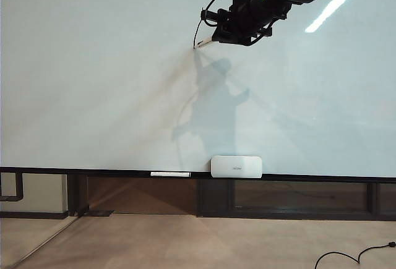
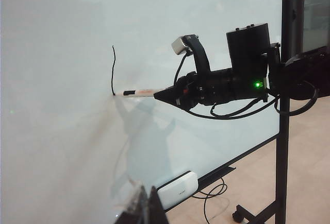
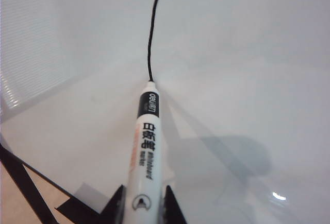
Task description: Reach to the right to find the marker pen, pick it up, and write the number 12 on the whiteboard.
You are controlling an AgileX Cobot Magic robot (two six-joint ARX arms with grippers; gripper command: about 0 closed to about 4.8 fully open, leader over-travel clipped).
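Observation:
The whiteboard (image 1: 93,65) fills the exterior view as a large, pale, glossy wall. My right gripper (image 1: 215,39) is high on it, right of centre, and is shut on the marker pen (image 1: 204,44). In the right wrist view the white marker pen (image 3: 146,147) sits between the dark fingers, with its black tip against the board. A thin, slightly curved black stroke (image 3: 152,28), a "1", ends at that tip. The left wrist view shows the same stroke (image 2: 113,69) and pen (image 2: 142,92) from the side. My left gripper (image 2: 148,203) is out of the exterior view, its fingers together with nothing between them.
A white rounded box (image 1: 236,166) and a slim white stick (image 1: 170,174) rest on the dark lower ledge (image 1: 93,171). A black cable (image 1: 352,256) lies on the floor at the right. The board's black stand post (image 2: 282,131) rises behind the right arm.

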